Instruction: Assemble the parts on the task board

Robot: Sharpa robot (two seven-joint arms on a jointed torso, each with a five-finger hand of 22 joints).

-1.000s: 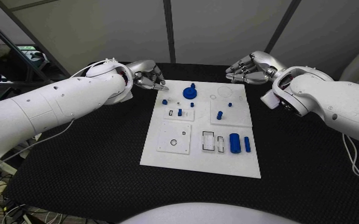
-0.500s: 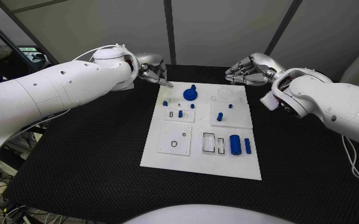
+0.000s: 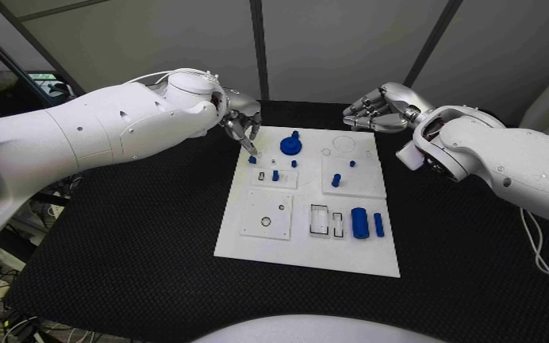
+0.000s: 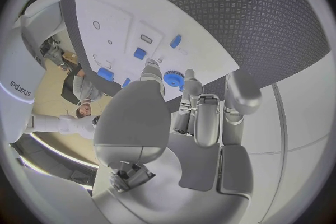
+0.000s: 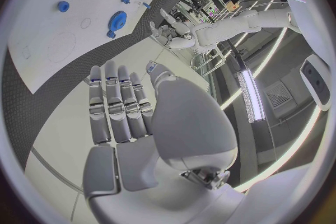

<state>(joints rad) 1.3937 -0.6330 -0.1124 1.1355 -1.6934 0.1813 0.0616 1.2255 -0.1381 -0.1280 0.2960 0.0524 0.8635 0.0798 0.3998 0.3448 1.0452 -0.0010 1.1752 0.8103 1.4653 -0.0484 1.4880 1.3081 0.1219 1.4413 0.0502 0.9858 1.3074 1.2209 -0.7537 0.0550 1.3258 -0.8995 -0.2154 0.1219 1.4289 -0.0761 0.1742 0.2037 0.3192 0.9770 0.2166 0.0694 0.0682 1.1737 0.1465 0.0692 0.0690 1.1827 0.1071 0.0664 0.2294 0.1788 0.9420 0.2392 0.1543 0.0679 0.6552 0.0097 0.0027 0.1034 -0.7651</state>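
Note:
The white task board point(image 3: 259, 244) lies in the middle of the black table. On its far half stand a round blue part point(image 3: 290, 144) and several small blue parts, one at the far left corner point(image 3: 251, 159). A thick blue cylinder point(image 3: 359, 221) and a thin one point(image 3: 378, 222) lie at its right. My left hand point(image 3: 238, 125) hovers over the board's far left corner, fingers apart and pointing down, a fingertip point(image 3: 251, 151) just above the small corner part. It holds nothing point(image 4: 189, 117). My right hand point(image 3: 378, 109) floats beyond the far right corner with straight fingers point(image 5: 119, 106), holding nothing.
The board has several cut-outs: a round hole point(image 3: 266, 221) in the near left plate and rectangular slots point(image 3: 319, 217) beside the cylinders. Black matting point(image 3: 137, 232) surrounds the board on all sides. Grey wall panels point(image 3: 332, 33) stand behind the table.
My left hand has tilted at the board's far left corner, and its fingers have turned downward. The right hand has barely moved.

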